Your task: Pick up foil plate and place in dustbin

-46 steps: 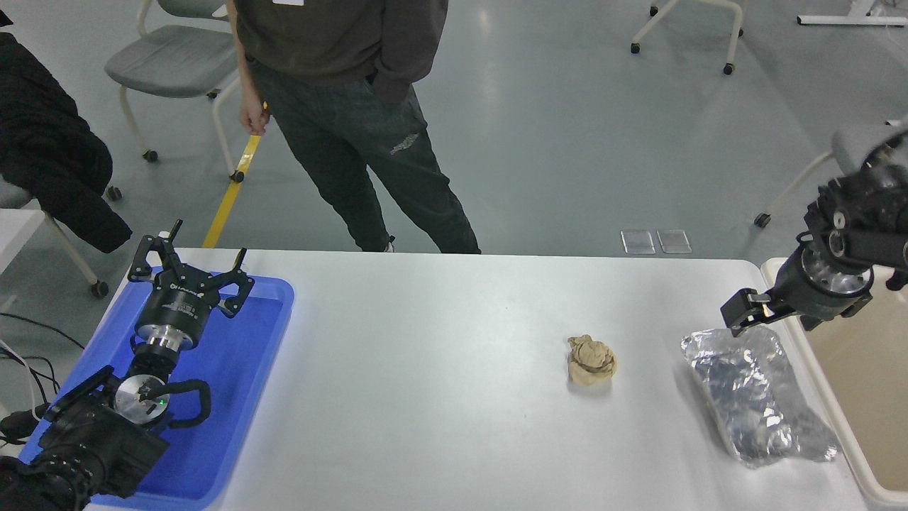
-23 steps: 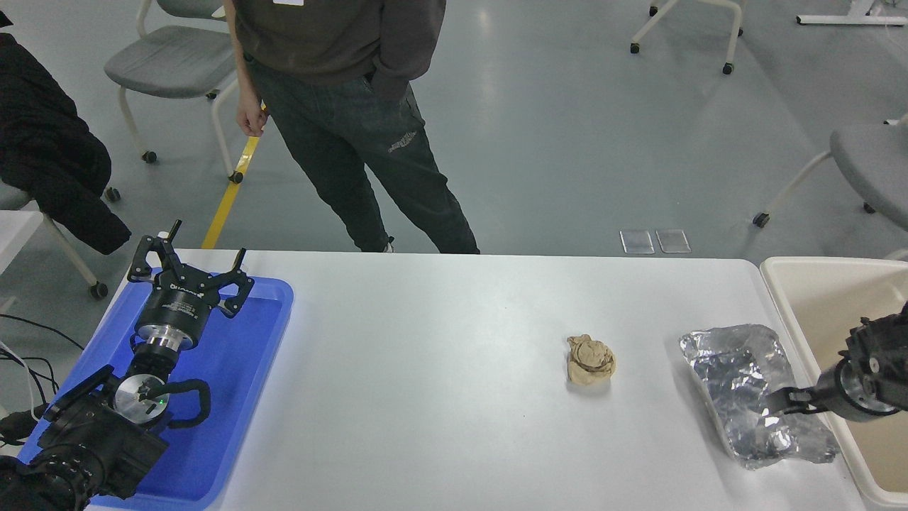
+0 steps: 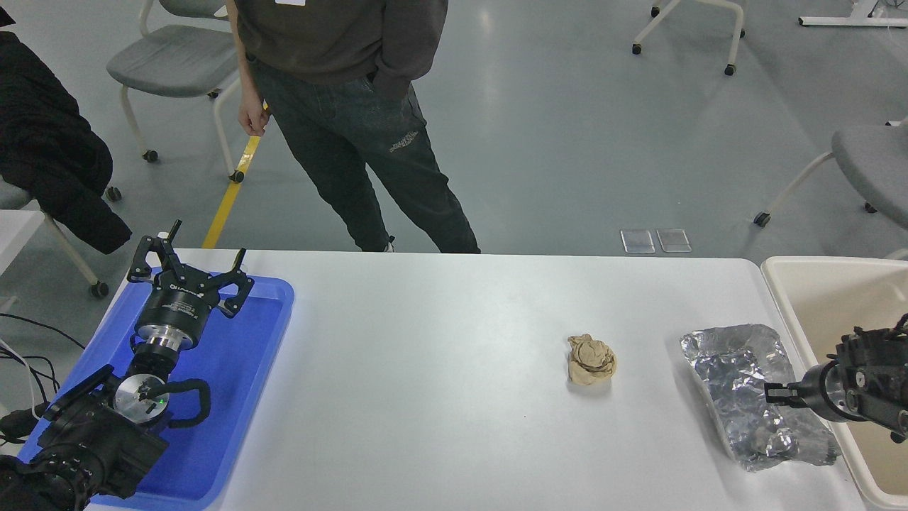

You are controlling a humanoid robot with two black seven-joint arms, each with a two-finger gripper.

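Observation:
The foil plate (image 3: 741, 383), a wrinkled silver tray, lies on the white table near its right edge. The dustbin (image 3: 784, 280), a cream-beige bin, stands just right of the table beside the plate. My right gripper (image 3: 773, 390) comes in from the right edge, low, pointing left, with its tip over the plate's right side. I cannot tell whether it touches the foil. My left gripper (image 3: 188, 268) is parked at the lower left over the blue tray, open and empty.
A small tan paper wad (image 3: 591, 360) lies on the table left of the plate. A flat blue tray (image 3: 241, 369) lies at the left end. A person (image 3: 340, 106) stands at the far side. Chairs stand on the floor behind.
My right arm has dropped from above the plate's far end to low at its right side, over the bin's rim. The plate and the wad have stayed put. The left arm has not moved.

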